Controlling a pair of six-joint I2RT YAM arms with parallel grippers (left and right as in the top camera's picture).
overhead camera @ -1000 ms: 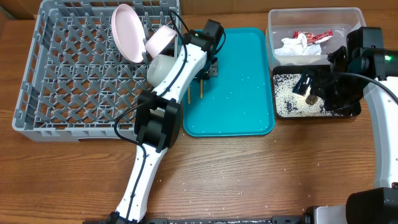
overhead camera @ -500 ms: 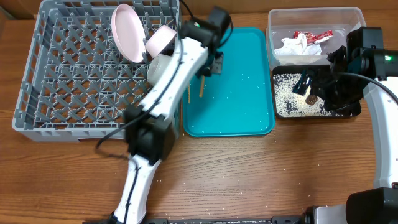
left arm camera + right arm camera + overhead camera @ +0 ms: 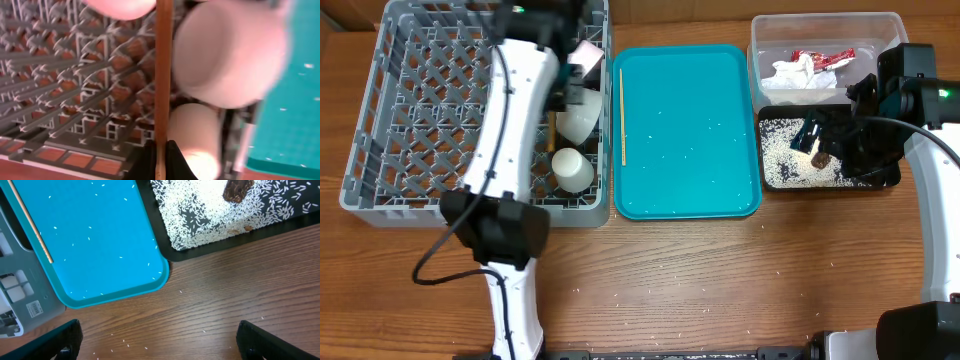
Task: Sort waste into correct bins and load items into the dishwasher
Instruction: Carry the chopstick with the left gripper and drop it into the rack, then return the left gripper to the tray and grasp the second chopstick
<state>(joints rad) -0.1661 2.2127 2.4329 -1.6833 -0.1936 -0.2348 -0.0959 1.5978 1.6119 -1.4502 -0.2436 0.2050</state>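
Over grey rack (image 3: 410, 110), left arm (image 3: 515, 100) stretches forward, left claw (image 3: 161, 152) pinching one chopstick (image 3: 163, 75); right claw (image 3: 160, 342) gapes wide.

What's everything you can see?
dish rack: one, grey, left
bowls: two, one white, one pink, in rack
cup: one, white, in rack
teal tray: one, middle
chopsticks: two, wooden, one on teal tray, one in left claw
black tray: one, right
rice grains: many, white, mostly in black tray
food lump: one, brown, on rice
clear tub: one, back right
wrapper: one, red, in tub
napkin: one, white, in tub
left claw: shut, over rack
right claw: open, near black tray
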